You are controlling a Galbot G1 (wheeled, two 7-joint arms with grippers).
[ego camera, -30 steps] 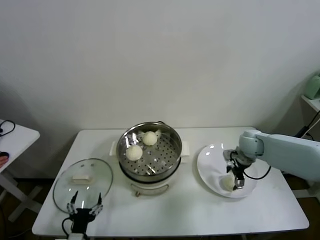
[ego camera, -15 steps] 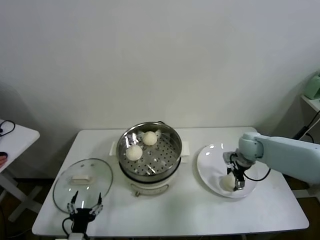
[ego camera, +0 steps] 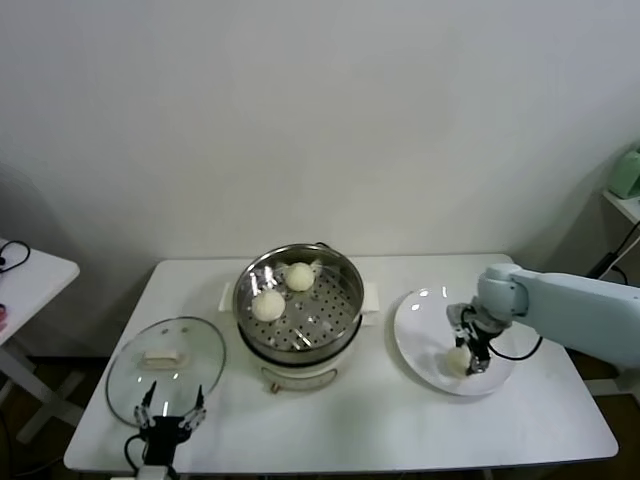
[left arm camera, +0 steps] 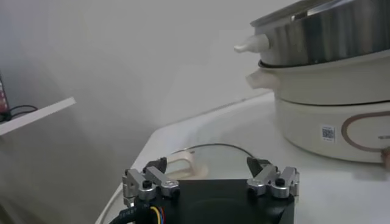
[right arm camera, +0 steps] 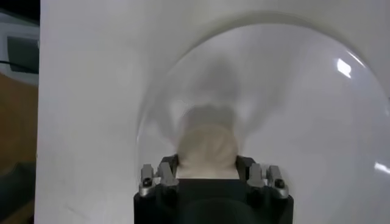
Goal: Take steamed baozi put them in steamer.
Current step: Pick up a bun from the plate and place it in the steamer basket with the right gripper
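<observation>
The right gripper (ego camera: 466, 360) reaches down onto the white plate (ego camera: 420, 330), its fingers closed against the sides of one steamed baozi (right arm camera: 206, 149) lying there. Across the white table (ego camera: 400, 420), two more baozi (ego camera: 268, 304) sit inside the steamer (ego camera: 345, 275). The left gripper (ego camera: 170, 418) waits wide open at the table's near edge, just beside the glass lid (ego camera: 125, 370).

The white counter (ego camera: 380, 420) carries three things: a round glass lid (ego camera: 166, 358) on its left, the steamer (ego camera: 298, 312) in the middle, and a white plate (ego camera: 425, 335) on its right.
</observation>
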